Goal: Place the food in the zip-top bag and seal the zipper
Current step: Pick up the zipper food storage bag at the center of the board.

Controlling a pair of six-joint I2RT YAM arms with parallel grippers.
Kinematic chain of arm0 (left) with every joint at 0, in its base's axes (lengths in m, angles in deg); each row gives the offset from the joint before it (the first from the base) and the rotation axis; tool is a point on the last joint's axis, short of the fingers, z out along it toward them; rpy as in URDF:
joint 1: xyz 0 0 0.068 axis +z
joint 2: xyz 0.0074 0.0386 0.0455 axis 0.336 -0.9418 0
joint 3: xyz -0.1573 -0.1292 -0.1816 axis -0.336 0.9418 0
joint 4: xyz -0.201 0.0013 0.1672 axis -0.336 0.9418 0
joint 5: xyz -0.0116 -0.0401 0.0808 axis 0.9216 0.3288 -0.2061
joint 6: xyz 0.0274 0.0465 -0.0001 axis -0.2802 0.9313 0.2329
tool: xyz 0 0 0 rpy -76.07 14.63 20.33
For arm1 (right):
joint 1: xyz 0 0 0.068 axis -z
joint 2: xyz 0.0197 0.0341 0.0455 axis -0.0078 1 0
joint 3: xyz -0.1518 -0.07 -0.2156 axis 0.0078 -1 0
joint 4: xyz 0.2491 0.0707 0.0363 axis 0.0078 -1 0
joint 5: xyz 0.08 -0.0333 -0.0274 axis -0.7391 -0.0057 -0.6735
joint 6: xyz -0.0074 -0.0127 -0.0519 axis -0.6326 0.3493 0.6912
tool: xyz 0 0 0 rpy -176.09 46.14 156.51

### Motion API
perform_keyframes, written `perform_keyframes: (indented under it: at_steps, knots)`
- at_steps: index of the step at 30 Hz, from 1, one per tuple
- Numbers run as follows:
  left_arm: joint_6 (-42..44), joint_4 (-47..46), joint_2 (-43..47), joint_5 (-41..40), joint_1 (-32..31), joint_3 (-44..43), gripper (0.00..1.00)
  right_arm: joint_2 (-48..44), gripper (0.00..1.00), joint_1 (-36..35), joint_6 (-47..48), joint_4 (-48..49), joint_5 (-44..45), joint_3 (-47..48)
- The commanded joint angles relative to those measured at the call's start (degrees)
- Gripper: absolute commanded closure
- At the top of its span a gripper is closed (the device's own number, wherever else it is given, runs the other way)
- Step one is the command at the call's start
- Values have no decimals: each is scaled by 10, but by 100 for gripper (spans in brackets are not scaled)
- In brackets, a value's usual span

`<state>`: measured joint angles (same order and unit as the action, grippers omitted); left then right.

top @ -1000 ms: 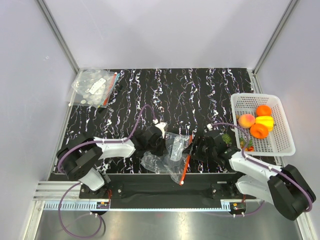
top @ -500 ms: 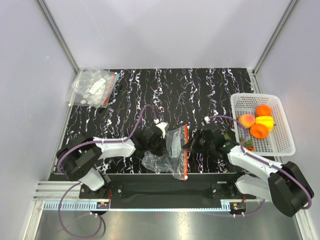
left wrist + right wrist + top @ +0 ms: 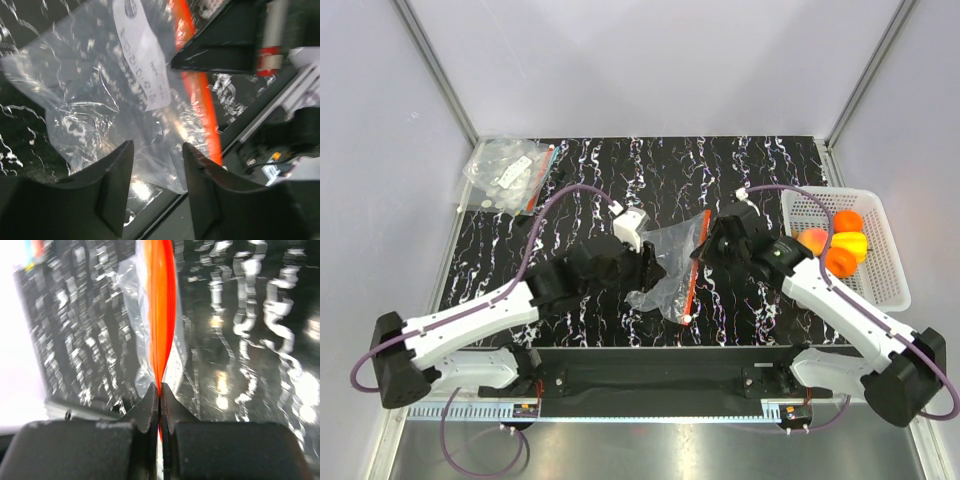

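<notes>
Left gripper (image 3: 156, 150), jaws apart, hovers at the zip-top bag (image 3: 668, 262) mid-table; right gripper (image 3: 160, 389) is pinched on the zipper (image 3: 160, 315). Left should nip the opposite lip and spread the mouth toward the food (image 3: 832, 245), in the basket (image 3: 885, 293) at three o'clock.

Bright even overhead light, glare spots on the glossy table (image 3: 235, 340) (both wrist views blurry).

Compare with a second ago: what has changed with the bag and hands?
The right hand closed on the zipper and lifted the bag up from the table. The left hand followed, then opened, letting the bag go. The fruit in the basket and the far-left pouch stayed put.
</notes>
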<state>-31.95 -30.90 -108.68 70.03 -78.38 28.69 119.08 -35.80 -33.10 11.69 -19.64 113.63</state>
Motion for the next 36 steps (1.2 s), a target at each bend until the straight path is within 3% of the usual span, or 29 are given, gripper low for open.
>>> perform_keyframes:
  at_steps: [1,7,25,36]
  knots:
    - [22,30,25,-43,-14,-32,48,40,100,-22,-62,-143,125,82]
    - [69,21,-15,-62,-35,-67,44,135,100,-39,-155,-280,179,195]
    - [171,-50,-97,-40,-94,-100,40,153,100,-46,-175,-253,155,211]
    - [194,-38,-152,-87,-121,-131,39,142,100,-48,-175,-245,147,207]
